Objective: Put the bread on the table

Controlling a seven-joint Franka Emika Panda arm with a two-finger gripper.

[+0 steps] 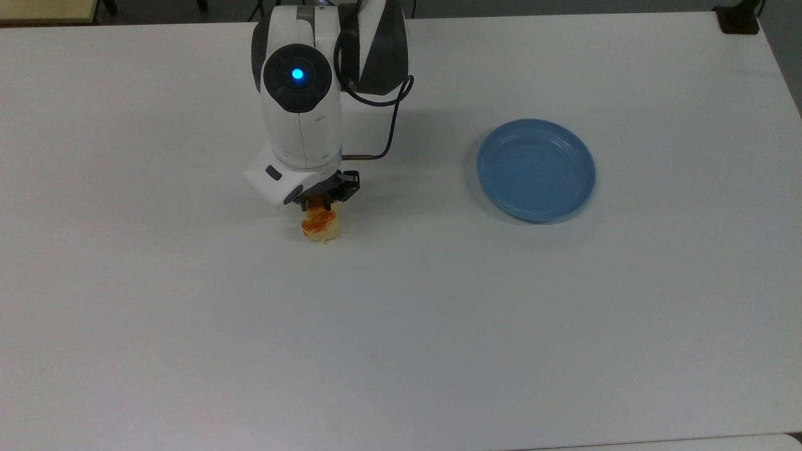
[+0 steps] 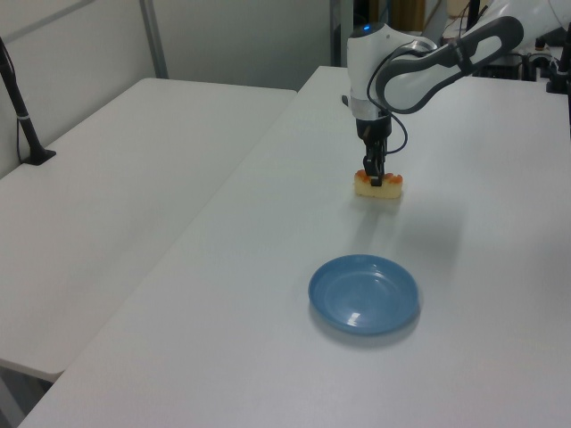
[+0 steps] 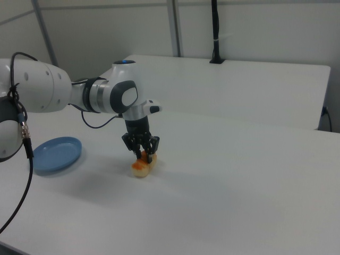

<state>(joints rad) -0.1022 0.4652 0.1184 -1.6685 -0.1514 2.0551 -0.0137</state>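
Setting bread (image 2: 379, 185) on table (image 1: 438, 326); gripper (image 2: 376, 178) fingers clamped across it, bread below fingertips. We release straight, lift vertically, no drag.

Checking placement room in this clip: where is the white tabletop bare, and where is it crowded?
Bare: the broad near half of the large white table, and the strip between the pale-yellow bread with orange bumps and the round blue plate. Crowded only where the gripper stands over the bread and where the plate sits.
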